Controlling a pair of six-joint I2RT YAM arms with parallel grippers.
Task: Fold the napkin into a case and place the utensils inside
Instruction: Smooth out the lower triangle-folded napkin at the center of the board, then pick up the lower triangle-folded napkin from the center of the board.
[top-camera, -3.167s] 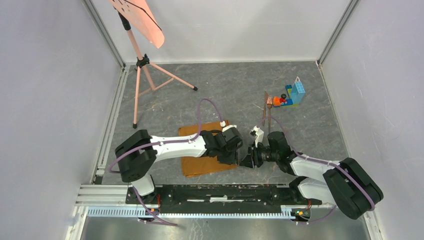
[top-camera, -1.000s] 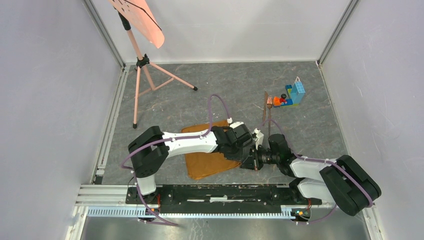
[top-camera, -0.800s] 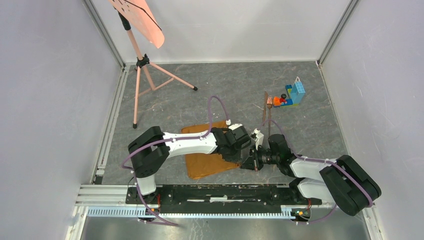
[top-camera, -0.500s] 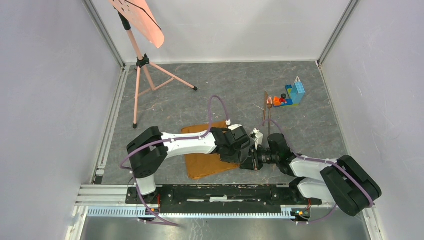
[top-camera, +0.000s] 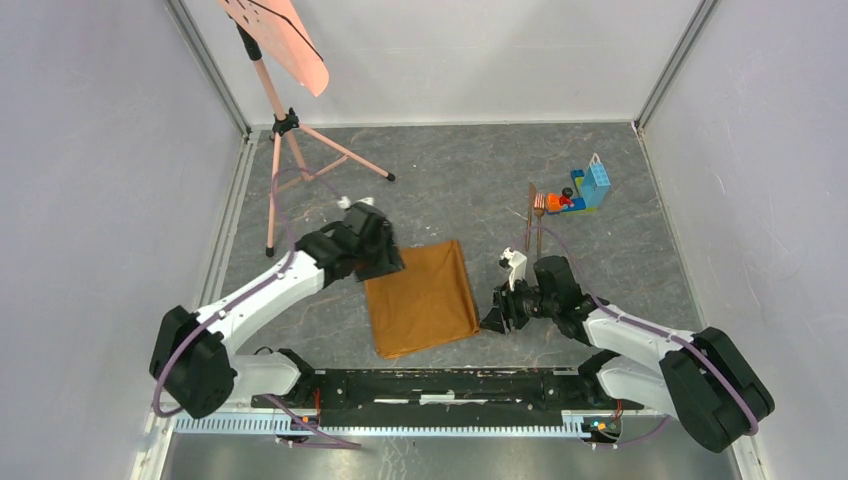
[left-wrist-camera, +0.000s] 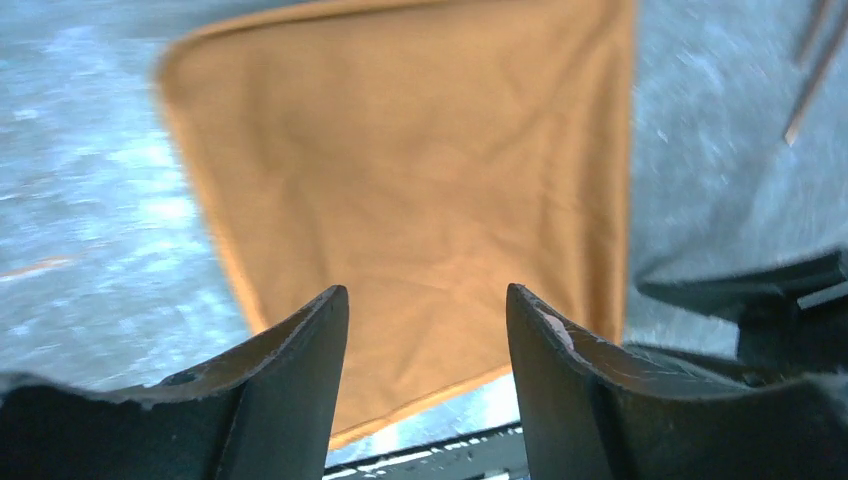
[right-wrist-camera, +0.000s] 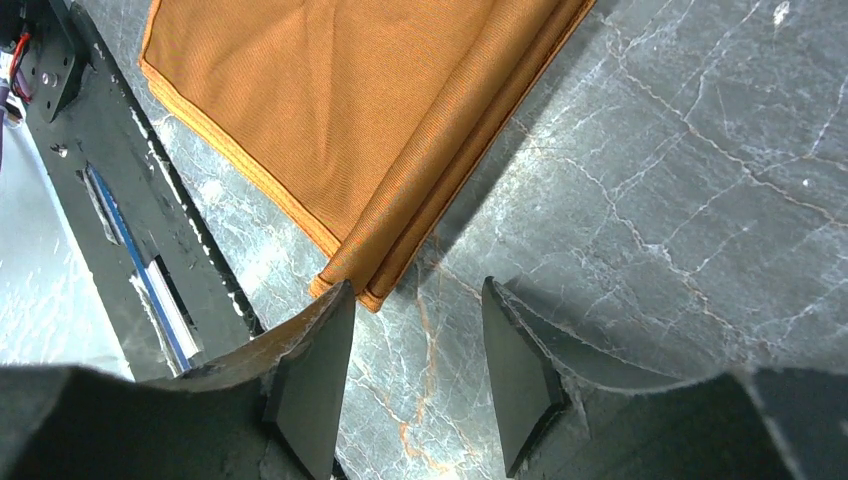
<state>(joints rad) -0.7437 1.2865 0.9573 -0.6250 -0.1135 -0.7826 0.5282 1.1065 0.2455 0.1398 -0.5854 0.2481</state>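
Bench (top-camera: 460, 170) of grey marbled stone carried two arms, one tripod stand (top-camera: 285, 150) bearing a pink sheet, one napkin (top-camera: 422, 297), one toy brick pile (top-camera: 582, 190) and two utensils (top-camera: 536, 222). The napkin, a shiny orange-brown cloth folded into a layered rectangle, lay flat between the arms. Left jaws hung released at its far-left corner. Right jaws stood released just beside its near-right corner. Both slim dark utensils lay side by side just beside the bricks, well apart from the cloth.
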